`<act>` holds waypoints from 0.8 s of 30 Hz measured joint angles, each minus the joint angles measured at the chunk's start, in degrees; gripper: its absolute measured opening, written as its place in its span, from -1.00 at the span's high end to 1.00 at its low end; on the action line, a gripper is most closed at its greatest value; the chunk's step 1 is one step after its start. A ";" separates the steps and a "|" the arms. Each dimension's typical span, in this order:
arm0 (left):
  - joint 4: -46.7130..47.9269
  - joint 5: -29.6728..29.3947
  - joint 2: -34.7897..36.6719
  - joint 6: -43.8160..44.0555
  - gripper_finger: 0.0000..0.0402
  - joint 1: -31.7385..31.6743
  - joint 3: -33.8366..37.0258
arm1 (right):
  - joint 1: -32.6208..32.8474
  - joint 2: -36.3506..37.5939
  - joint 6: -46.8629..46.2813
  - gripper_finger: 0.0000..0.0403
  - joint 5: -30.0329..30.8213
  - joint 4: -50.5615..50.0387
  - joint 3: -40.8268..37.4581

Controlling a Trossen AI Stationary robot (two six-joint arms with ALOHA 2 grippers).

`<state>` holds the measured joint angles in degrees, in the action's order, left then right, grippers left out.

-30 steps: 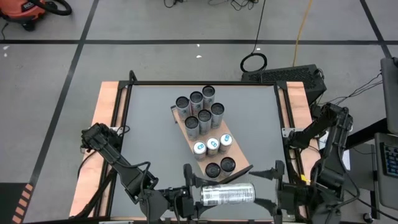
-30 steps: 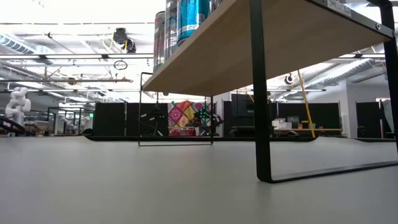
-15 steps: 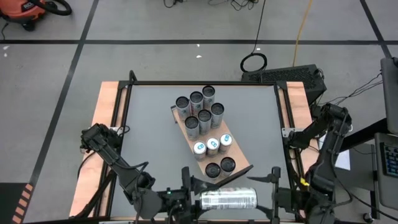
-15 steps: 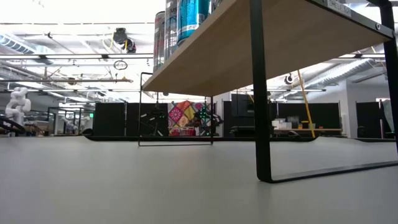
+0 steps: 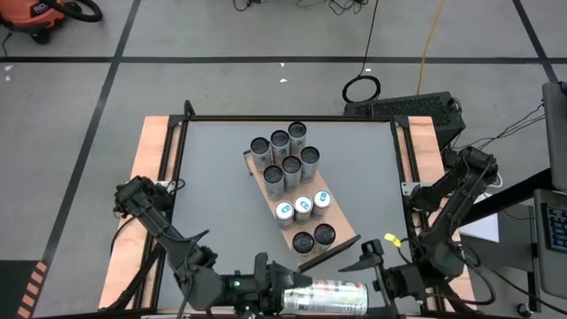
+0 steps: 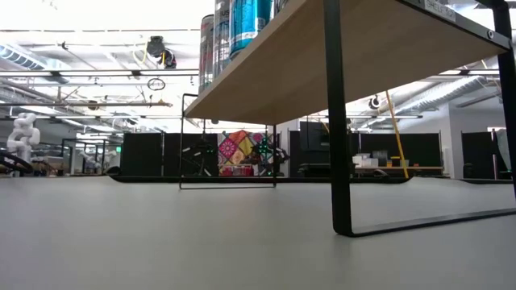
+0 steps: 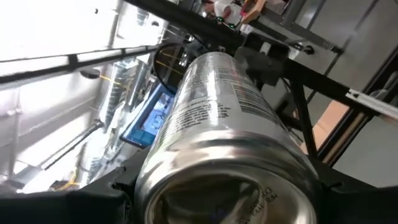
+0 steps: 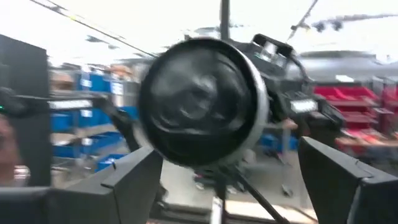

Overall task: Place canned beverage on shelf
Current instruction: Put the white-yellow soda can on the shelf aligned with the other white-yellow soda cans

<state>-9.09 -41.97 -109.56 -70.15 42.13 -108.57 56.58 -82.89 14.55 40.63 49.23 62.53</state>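
A silver canned beverage [image 5: 323, 295] lies level in the air over the table's near edge, with my left gripper [image 5: 270, 288] shut on its left end. The can fills the left wrist view [image 7: 224, 124]. My right gripper [image 5: 365, 266] is open at the can's right end [image 8: 202, 102], one finger [image 8: 124, 180] on each side of it; no touch shows. The shelf [image 5: 341, 241], a light wood board on black legs [image 6: 334, 121], stands mid-table, and several cans [image 5: 288, 159] stand upright on it. My left gripper pinches the can's sides near its left end [image 7: 146, 177] between its two fingers. The fingers come level from the table's left and lie along the can. The can is lifted clear of the table and lies level, its far end toward my right gripper.
The shelf's near-right corner [image 5: 345, 237] is bare, close to both grippers. In the low view the board's underside [image 6: 355, 56] spans overhead, with cans [image 6: 242, 24] on top. Wooden rails [image 5: 151, 177] border the grey tabletop [image 5: 213, 204].
My left gripper has rolled about its own line and carried the can a little toward the table's near edge; the can stays level. My right gripper has risen a little and turned to face the can's right end.
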 joint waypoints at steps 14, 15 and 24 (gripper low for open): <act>0.64 -3.03 0.00 -0.70 -0.24 -1.33 0.00 | -3.78 0.02 3.17 -0.51 -6.65 3.91 -0.01; 0.61 -4.11 0.00 -0.70 -0.24 -1.33 0.00 | -3.85 0.02 4.00 -0.51 -5.66 4.45 -0.01; 0.55 -8.03 0.02 -0.68 -0.24 -1.27 0.00 | -3.98 0.02 13.05 -0.22 -1.13 9.23 0.03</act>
<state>-8.54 -50.00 -109.54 -70.83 40.86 -108.57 52.59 -82.87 27.60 39.49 58.46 62.57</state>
